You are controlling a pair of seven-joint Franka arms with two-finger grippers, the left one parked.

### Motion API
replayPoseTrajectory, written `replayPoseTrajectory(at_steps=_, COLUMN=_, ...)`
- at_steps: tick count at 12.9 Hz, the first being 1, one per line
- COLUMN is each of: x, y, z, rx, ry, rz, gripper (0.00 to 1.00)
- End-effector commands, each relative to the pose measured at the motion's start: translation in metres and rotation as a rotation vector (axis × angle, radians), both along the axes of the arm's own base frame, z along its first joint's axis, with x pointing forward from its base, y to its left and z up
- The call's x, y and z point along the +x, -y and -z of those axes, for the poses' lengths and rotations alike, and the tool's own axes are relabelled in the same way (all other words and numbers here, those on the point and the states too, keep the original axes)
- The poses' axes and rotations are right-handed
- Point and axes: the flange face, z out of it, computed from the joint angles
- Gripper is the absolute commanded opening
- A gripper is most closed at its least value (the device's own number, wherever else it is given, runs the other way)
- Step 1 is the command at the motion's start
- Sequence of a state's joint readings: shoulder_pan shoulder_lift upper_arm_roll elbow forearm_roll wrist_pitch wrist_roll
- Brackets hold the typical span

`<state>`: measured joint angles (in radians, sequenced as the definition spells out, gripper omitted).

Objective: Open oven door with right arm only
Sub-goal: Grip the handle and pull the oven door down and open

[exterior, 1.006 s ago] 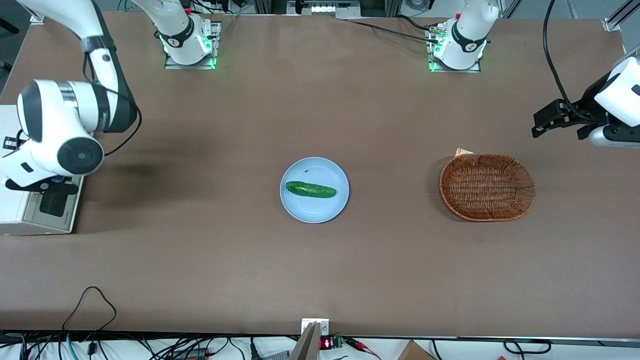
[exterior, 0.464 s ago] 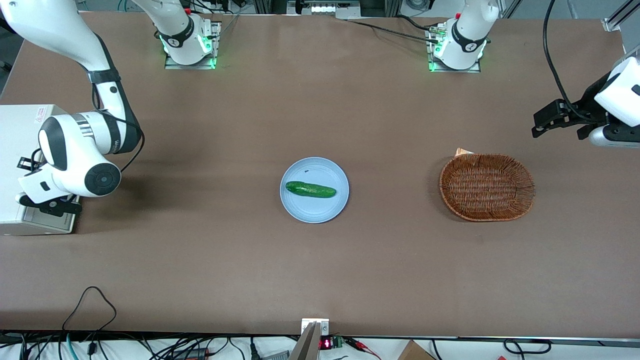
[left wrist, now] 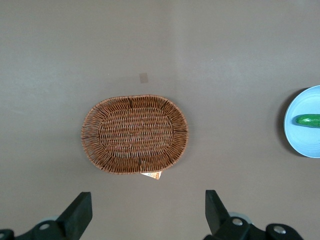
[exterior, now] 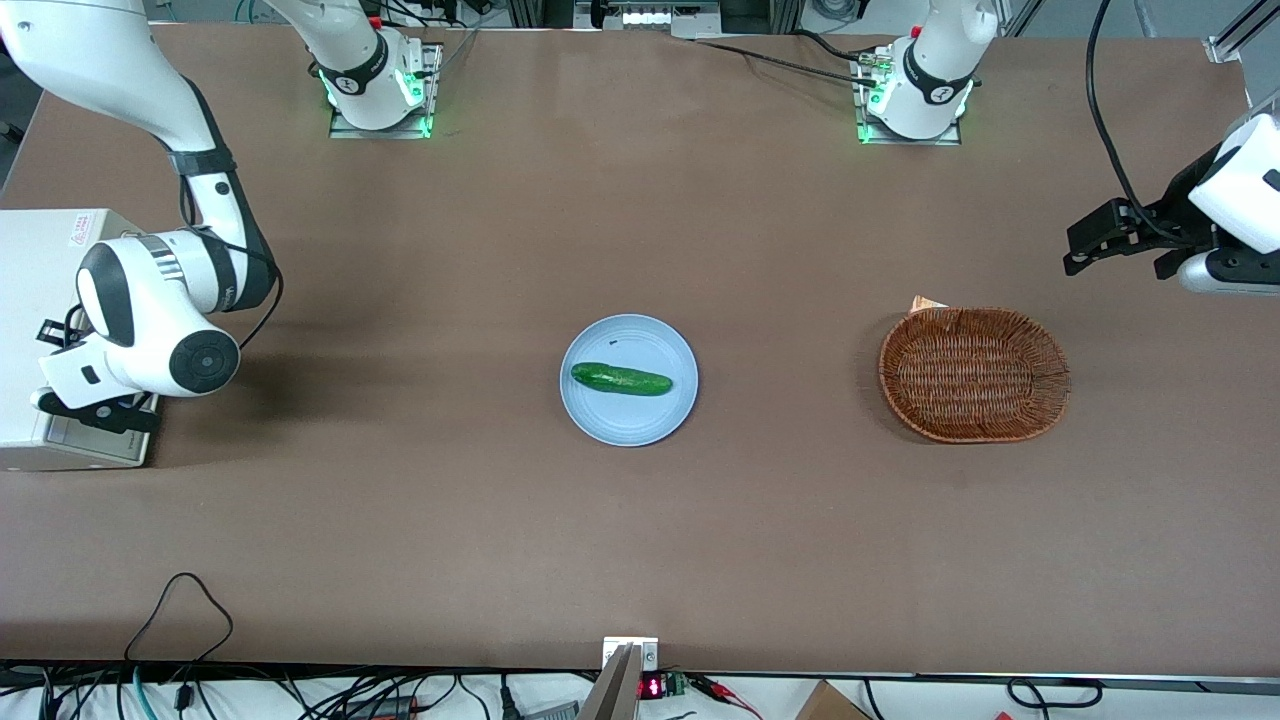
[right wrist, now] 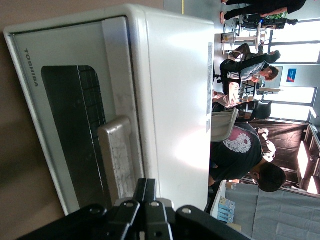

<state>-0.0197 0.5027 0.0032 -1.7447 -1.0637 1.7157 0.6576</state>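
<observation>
The cream-white oven [exterior: 40, 290] stands at the working arm's end of the table. Its body [right wrist: 170, 85] fills much of the right wrist view. The oven door [right wrist: 70, 110], with dark glass and a wire rack showing through, lies flat against the oven front, shut. The pale bar handle [right wrist: 117, 155] runs along the door's upper edge. The right arm [exterior: 150, 320] bends down in front of the oven. Its gripper [exterior: 95, 412] [right wrist: 146, 189] is shut with nothing between the fingers, tips just by the handle. Whether they touch it is unclear.
A blue plate [exterior: 630, 420] holding a green cucumber [exterior: 620, 379] sits mid-table. A brown wicker basket [exterior: 973, 372] lies toward the parked arm's end. A black cable loop [exterior: 180, 600] rests near the table's front edge.
The right arm's wrist has swung down and toward the table's middle, uncovering the oven's top. In the last half second it has barely shifted.
</observation>
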Motion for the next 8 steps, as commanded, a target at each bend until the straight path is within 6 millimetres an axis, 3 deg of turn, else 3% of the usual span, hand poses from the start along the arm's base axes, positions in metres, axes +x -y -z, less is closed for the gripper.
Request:
replayPoseTrajectory(at_steps=1, x=-0.002, y=0.003, z=0.006, rx=-0.014, ry=0.018, rz=-0.008, gripper=0.02)
replayPoseTrajectory(at_steps=6, x=-0.002, y=0.001, z=0.008, rx=-0.013, ry=0.028, rz=-0.005, gripper=0.02)
replayPoseTrajectory(at_steps=8, x=-0.005, y=0.000, z=0.019, rx=-0.010, ry=0.017, rz=-0.003, gripper=0.02)
